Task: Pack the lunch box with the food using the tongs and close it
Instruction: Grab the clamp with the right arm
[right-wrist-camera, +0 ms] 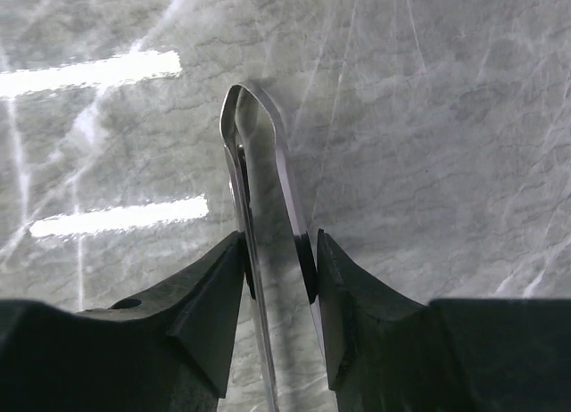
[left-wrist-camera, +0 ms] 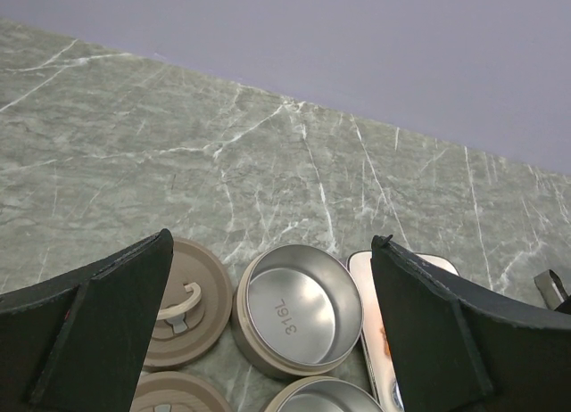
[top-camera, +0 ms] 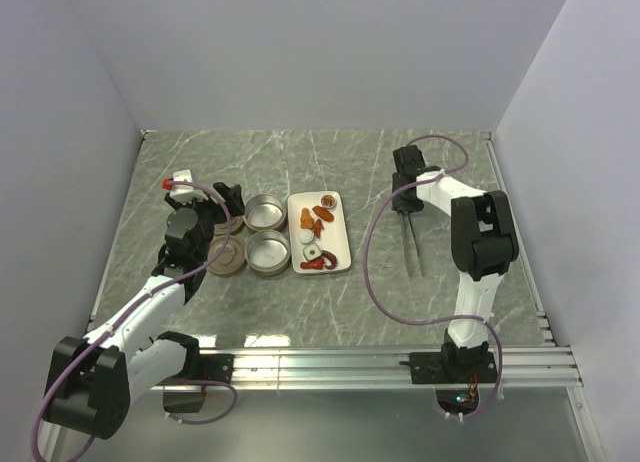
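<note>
Tongs [top-camera: 410, 244] sit on the right of the table [top-camera: 450, 172], well apart from the tray [top-camera: 341, 237], joined end far. Right gripper [right-wrist-camera: 278, 251] is part open across both arms just short of that bend; left gripper [left-wrist-camera: 272, 243] gapes wide over the tins [left-wrist-camera: 299, 309]. Thin slick springy steel, probably light and apt to twist, so a hold near the bend seems best.

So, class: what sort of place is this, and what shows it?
Likely a robot lab bench: two arms bolted to a rail, plain walls boxing the marble-patterned table, tins and tongs laid out.
</note>
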Tool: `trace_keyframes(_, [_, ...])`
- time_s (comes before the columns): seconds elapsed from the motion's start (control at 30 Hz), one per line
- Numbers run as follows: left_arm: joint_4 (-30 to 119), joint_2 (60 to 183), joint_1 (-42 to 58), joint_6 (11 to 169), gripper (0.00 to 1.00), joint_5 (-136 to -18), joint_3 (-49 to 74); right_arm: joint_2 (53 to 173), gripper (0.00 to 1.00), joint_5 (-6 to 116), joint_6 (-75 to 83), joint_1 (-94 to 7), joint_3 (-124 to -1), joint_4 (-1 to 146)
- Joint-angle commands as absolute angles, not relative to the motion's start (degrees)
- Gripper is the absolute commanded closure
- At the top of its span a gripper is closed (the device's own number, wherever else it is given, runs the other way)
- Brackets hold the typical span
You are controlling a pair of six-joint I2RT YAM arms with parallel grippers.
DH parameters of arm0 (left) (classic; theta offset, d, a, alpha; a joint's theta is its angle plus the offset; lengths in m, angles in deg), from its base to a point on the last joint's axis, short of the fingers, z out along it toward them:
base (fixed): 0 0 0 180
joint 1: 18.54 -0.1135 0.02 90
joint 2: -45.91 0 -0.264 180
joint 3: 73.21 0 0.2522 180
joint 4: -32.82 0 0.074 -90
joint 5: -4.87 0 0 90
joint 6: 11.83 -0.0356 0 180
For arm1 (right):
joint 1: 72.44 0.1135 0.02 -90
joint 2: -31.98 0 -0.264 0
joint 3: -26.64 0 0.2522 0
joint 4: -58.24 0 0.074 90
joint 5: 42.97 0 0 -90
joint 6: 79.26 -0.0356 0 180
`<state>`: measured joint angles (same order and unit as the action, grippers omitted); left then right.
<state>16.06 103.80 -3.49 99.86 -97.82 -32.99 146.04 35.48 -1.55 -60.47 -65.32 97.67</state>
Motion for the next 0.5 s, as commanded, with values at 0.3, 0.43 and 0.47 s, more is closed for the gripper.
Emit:
trace_keyframes(0.3, [14.5,103.1,-3.4,99.0,0.00,-96.4,-32.6,130.9,0.58,36.5,0.3,-55.0,-58.6,85.5])
trace_keyframes(0.43, [14.4,103.6,-3.4,98.9,0.01,-96.4,-32.5,129.0,0.58,34.9,0.2,-53.0,-57.5,83.3])
trace_keyframes(0.47, [14.4,103.7,-3.4,98.9,0.01,-96.4,-32.4,128.4,0.57,34.5,0.2,-52.2,-57.3,82.4])
